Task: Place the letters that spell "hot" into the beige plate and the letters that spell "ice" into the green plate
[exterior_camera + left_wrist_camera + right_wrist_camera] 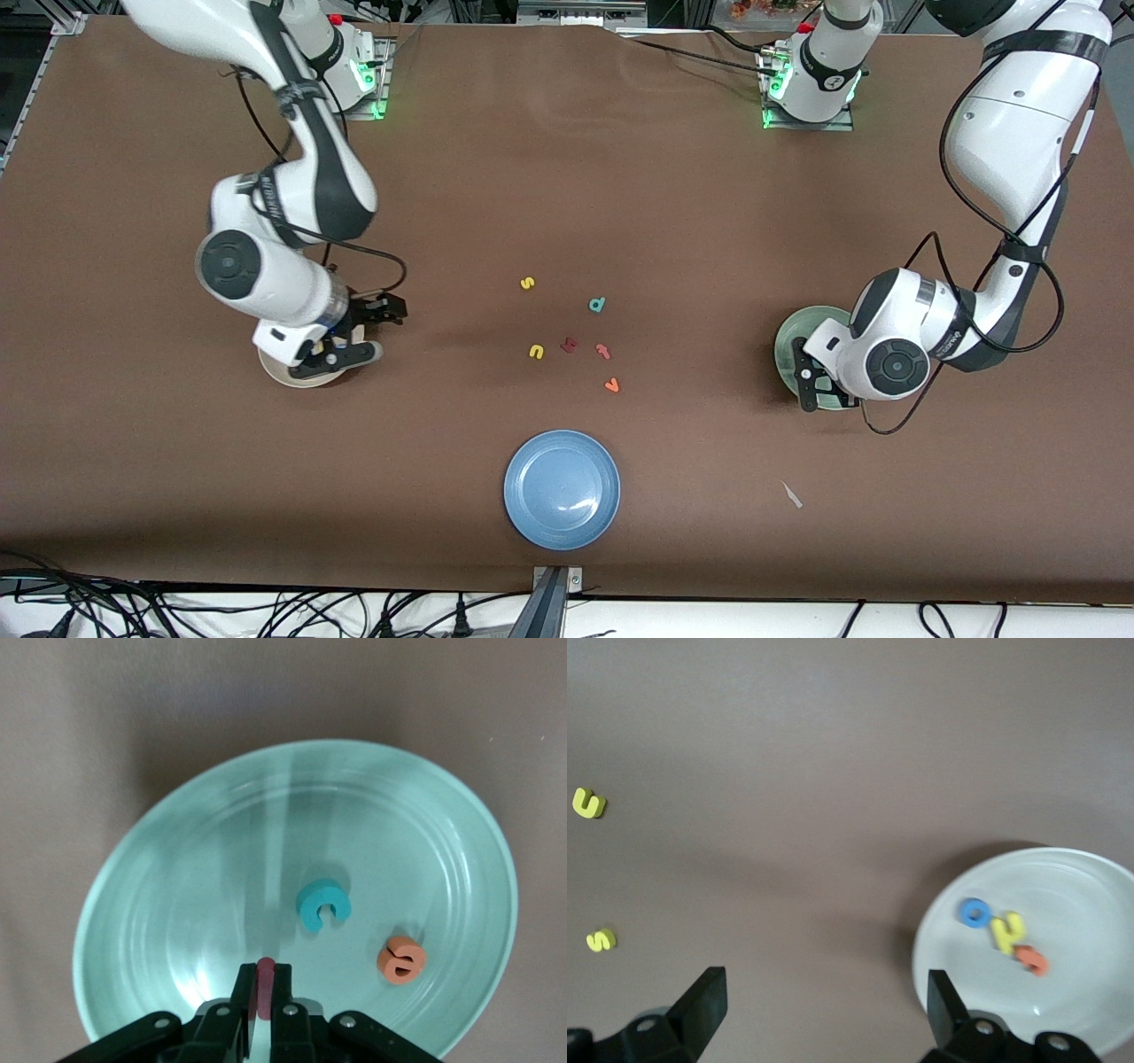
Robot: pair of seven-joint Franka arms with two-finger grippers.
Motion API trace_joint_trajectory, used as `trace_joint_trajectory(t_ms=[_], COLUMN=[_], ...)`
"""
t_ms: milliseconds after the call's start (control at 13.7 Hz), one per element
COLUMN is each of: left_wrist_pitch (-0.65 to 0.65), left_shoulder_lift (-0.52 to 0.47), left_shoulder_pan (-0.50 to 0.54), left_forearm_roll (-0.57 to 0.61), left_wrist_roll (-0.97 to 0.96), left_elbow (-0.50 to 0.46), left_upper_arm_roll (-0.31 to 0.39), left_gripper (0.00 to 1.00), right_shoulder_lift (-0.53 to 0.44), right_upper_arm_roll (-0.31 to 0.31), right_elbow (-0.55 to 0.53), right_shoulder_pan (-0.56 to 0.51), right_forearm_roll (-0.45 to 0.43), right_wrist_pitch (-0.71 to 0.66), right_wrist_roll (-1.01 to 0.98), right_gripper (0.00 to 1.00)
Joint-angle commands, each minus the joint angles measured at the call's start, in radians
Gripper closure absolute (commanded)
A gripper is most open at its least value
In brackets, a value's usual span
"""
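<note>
On the brown table the green plate is seen under the left gripper, which is clamped on the dark red "i"; the teal "c" and orange "e" lie inside, toward three o'clock of the plate in the left wrist view. The right gripper hangs spread wide and empty over the beige plate, where the "o", "h" and "t" are gathered.

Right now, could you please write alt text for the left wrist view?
The left gripper hangs over the green plate, its fingers shut on a dark red "i". A teal "c" and an orange "e" lie apart in the plate, which sits on a brown table.
</note>
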Motion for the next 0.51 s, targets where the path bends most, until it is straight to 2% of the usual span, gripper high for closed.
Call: trace_joint_trajectory(t_ms=[0,73,146,292,438], left_wrist_pitch=[0.013,0.013,0.006,-0.045,-0.14], left_shoulder_lift=[-0.024,-0.028,-0.047,-0.1,-0.121], left_shoulder_pan=[0.024,0.025,0.025,0.011,0.004], left_forearm_roll=[0.029,0.022,0.012,-0.011,-0.103], left_wrist_roll=[0.01,0.01,0.01,-0.003,-0.052], left_elbow=[-0.029,-0.028,-0.022,-0.005,0.044], left_upper_arm_roll=[-0.014,-0.017,-0.024,-0.053,-0.061], left_gripper=[0.69,0.2,0.0,0.0,0.0], right_shoulder_lift=[-0.13,-0.189,-0.235,-0.267,-0.296], right_upper_arm_roll=[0.1,0.1,0.096,0.053,0.001], right_elbow=[-0.028,-0.043,-0.046,-0.037,-0.019], right_shoulder_pan=[-0.131,-0.136,-0.136,-0.118,-0.102], right_forearm_roll=[-0.058,-0.059,-0.058,-0.068,-0.07], right_wrist_pitch=[-0.038,-0.04,-0.054,-0.142,-0.198], right_wrist_roll=[-0.007,-0.004,0.003,0.047,0.065], right_gripper=[0.0,0.0,0.0,0.0,0.0])
